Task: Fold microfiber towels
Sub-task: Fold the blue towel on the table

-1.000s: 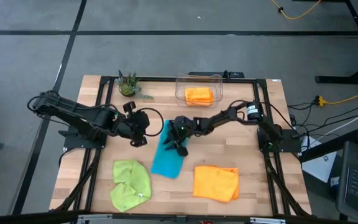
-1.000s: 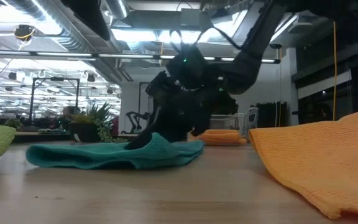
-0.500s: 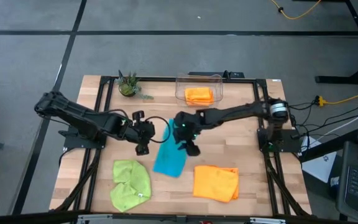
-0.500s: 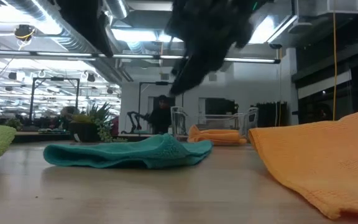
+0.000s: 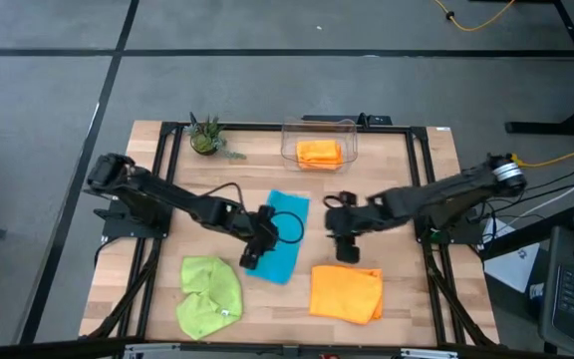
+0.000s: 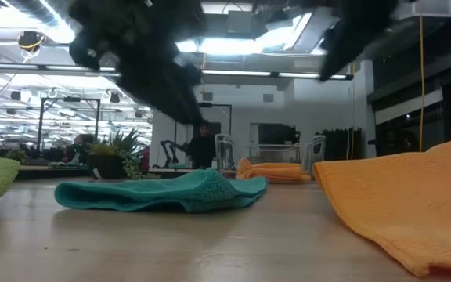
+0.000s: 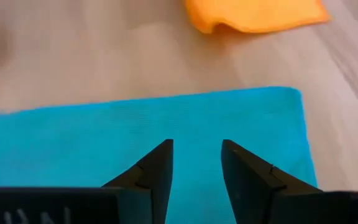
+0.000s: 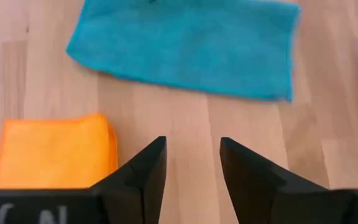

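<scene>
On the counter [image 5: 387, 189]: light wood top, black frame rails round it, grey floor with dark seams beyond. Low view looks into an open hall with ceiling strip lights and ducting; a person stands far back, dim.

Teal towel [image 5: 277, 237] lies at centre, a long strip, rumpled when seen from the low view. Lime green towel [image 5: 210, 295] sits bunched at the near-left. One orange towel [image 5: 346, 292] lies at the near-right, folded over, just beside the teal one but apart. Second orange towel [image 5: 319, 153] is folded inside the clear plastic bin [image 5: 287, 135] at the far edge. Small potted plant [image 5: 204, 135] stands left of the bin.

Left gripper [image 5: 253, 256] hangs over the teal towel's near-left edge, jaws apart, nothing between them; its wrist view shows teal cloth under both fingers [image 7: 157, 171]. Cable loops lie over the towel's middle.

Right gripper [image 5: 348, 251] hovers over bare wood between the teal towel and the near orange one, jaws apart, empty.

Both arms cross the low view's top as dark blurs, blocking part of the room.
</scene>
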`<state>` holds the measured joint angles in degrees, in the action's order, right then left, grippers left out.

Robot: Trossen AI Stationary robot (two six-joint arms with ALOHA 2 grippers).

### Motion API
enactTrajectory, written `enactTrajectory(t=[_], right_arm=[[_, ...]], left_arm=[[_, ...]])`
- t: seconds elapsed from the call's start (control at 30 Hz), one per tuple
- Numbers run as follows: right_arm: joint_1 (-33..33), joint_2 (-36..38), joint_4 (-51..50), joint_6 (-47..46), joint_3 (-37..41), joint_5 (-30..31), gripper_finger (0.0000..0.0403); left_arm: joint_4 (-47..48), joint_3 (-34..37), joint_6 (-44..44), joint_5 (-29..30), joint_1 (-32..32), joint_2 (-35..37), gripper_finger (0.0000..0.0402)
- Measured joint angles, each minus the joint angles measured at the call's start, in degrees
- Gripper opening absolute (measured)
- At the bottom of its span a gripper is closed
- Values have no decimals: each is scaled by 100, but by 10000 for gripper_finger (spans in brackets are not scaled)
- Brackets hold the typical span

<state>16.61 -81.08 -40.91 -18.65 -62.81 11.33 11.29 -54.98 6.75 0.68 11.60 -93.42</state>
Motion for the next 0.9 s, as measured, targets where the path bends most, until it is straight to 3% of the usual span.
enactTrajectory(t=[0.27, 0.4, 0.5, 0.63, 0.77, 0.9], right_arm=[[816, 1166, 52, -1464, 1111, 782, 154], [1032, 1410, 95, -1845, 1407, 1016, 154], [1107, 1423, 120, -1872, 1527, 1161, 154], [1114, 1375, 137, -1854, 1534, 1309, 154], [1114, 1384, 130, -1858, 1537, 1396, 154], [1144, 1383, 126, -1853, 1537, 1456, 154]], left_arm=[[-907, 2, 729, -621, -510, -944, 128], [-1213, -17, 1039, -763, -691, -1156, 128], [-1236, 6, 941, -1258, -891, -1412, 128], [-1641, -21, 676, -1444, -1063, -1724, 124], [-2144, -31, 14, -1301, -1143, -1923, 114], [-2197, -33, -992, -364, -1129, -1958, 103]])
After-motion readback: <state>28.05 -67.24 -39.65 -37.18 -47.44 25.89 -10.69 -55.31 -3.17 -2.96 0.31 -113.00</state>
